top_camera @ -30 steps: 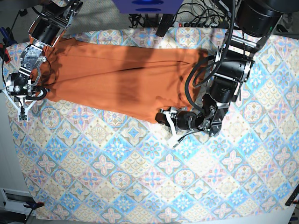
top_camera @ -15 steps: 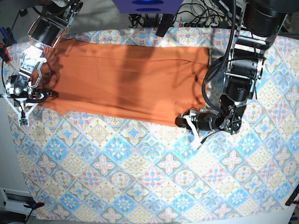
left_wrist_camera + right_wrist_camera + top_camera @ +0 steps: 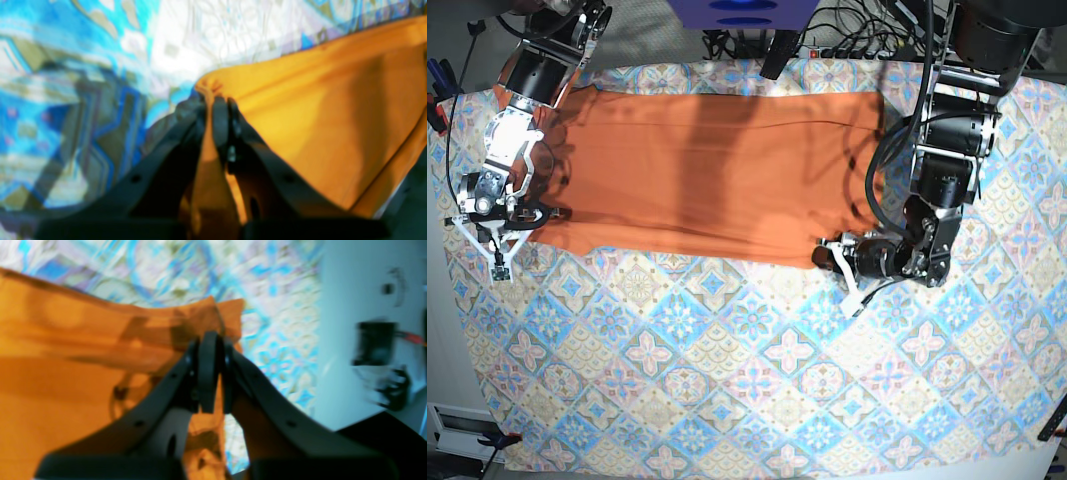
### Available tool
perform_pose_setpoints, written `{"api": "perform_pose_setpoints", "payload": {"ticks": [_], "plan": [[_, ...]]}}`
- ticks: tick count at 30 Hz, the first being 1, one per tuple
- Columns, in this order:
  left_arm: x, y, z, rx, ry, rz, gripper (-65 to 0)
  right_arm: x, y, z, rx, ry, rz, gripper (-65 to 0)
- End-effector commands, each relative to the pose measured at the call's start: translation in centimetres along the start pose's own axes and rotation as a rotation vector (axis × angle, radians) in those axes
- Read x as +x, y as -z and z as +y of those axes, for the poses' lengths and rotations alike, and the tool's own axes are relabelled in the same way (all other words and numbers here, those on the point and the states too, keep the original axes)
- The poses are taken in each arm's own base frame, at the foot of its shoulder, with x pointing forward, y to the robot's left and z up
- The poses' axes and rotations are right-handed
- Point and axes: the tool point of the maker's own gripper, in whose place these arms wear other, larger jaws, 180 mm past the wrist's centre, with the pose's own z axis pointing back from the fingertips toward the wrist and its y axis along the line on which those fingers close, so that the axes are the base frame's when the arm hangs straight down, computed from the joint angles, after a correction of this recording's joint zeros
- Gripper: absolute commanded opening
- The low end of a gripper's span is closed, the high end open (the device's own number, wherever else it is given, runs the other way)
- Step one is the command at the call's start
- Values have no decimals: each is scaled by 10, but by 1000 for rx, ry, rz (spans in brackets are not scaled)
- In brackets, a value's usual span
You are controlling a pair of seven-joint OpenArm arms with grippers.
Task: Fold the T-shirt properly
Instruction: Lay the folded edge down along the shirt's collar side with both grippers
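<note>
1. Left gripper [image 3: 217,103] is clamped tight on a corner of the shirt [image 3: 707,175]; you can see orange cloth bunched between the black fingers [image 3: 220,126] in the left wrist view. In the base view that gripper [image 3: 832,252] sits at the shirt's lower corner on the right side.
2. Right gripper [image 3: 210,340] is doing the same thing, squeezed together on the opposite corner, with fabric poking out past the tips. In the base view it [image 3: 532,213] is at the lower corner on the left side.
3. The shirt itself is plain orange, no print, stretched into a long flat band across the far part of the tablecloth [image 3: 747,380], with a faint crease line running lengthwise near its top edge and a few arm shadows on it.
4. Count: one shirt, two grippers, one blue-and-beige tiled tablecloth.
5. Compared with a second ago, the shirt is pulled out slightly longer and flatter. The left gripper has moved outward to the right, and the slanted folds in the middle are gone. The right one has shifted slightly too.
</note>
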Motion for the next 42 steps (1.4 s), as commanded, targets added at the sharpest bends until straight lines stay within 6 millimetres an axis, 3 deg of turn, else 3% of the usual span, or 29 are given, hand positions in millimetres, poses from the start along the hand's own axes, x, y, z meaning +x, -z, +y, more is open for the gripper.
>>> {"api": "perform_pose_setpoints", "payload": {"ticks": [1, 7, 11, 18, 21, 25, 30, 42], "plan": [[18, -16, 7, 31, 37, -32, -650, 16, -6, -17, -45, 2, -46, -640], [41, -67, -7, 109, 168, -119, -650, 14, -6, -17, -46, 0, -43, -640], [32, -77, -5, 141, 187, -100, -650, 13, -6, -17, -45, 2, -38, -641], [-3, -72, 3, 158, 168, -30, -650, 0, -5, -15, -43, -9, -12, -641], [-12, -73, 6, 161, 159, -17, -650, -1, -13, -19, -64, -18, -29, -641], [-13, -83, 2, 180, 200, -27, -650, -4, -28, -32, -108, -10, -51, -640], [-23, -94, -6, 206, 253, -15, -650, -18, -29, -38, -119, 1, -1, -640], [-60, -87, -8, 191, 229, 59, -650, -47, -27, -32, -107, -20, 95, -640]]}}
